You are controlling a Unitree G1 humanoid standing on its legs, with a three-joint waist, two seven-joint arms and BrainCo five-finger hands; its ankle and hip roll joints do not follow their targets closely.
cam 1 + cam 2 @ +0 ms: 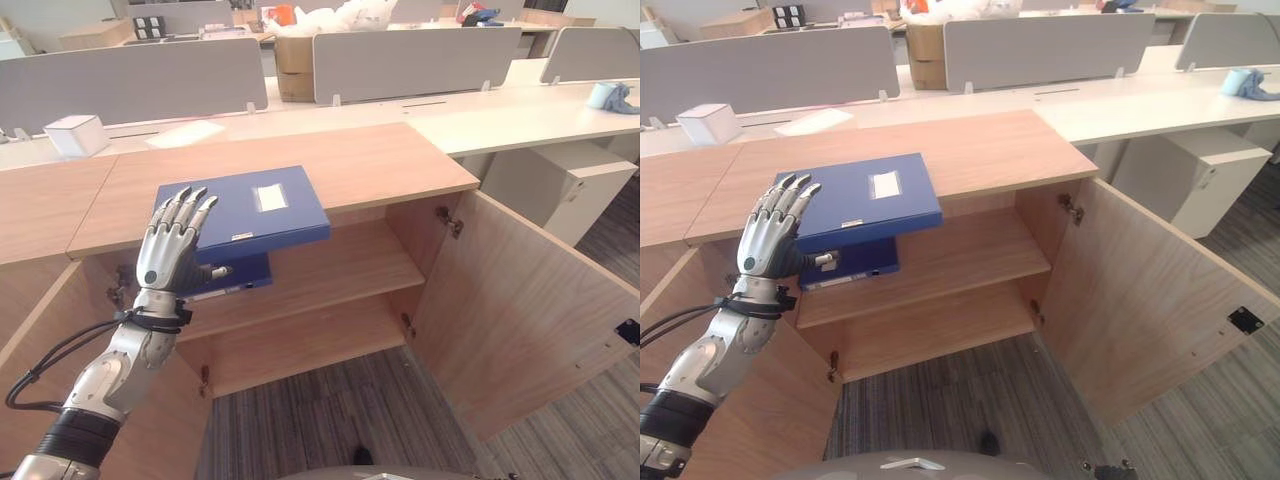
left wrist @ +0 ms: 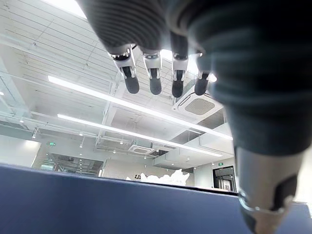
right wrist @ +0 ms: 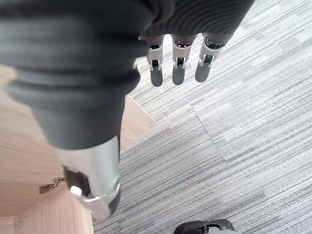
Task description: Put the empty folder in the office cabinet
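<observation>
Folder (image 1: 250,208): blue, flat on cabinet top (image 1: 380,160), front edge overhanging the open upper shelf (image 1: 330,275) | left robot hand (image 1: 170,245): we see fingers straight, against its left end, nearer | right robot hand (image 3: 178,63): relaxed, over floor.

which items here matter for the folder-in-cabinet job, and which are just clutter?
Job:
blue folder, overhanging the cabinet top
office cabinet, doors open
left hand, fingers straight, at the folder's left edge
right hand, over the carpet

Clutter:
white box
cardboard box
blue cloth
</observation>
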